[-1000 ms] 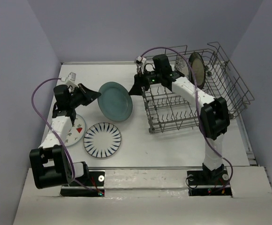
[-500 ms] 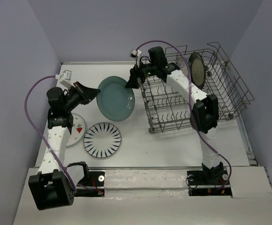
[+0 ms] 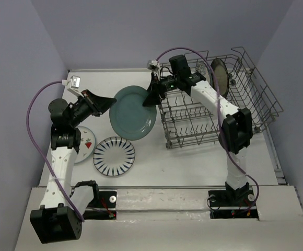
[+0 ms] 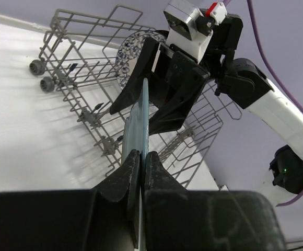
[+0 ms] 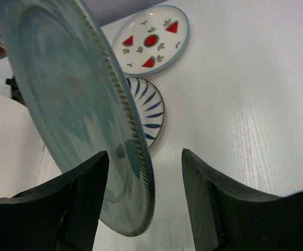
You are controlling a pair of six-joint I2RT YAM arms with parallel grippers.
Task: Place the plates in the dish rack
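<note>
White table (image 3: 188,162) w/ lavender walls (image 3: 120,31) on 3 sides, white ledge (image 3: 167,230) at near edge.

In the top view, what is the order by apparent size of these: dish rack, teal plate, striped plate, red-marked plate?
1. dish rack
2. teal plate, held up nearer the camera, so unsure
3. striped plate
4. red-marked plate, partly hidden
</note>
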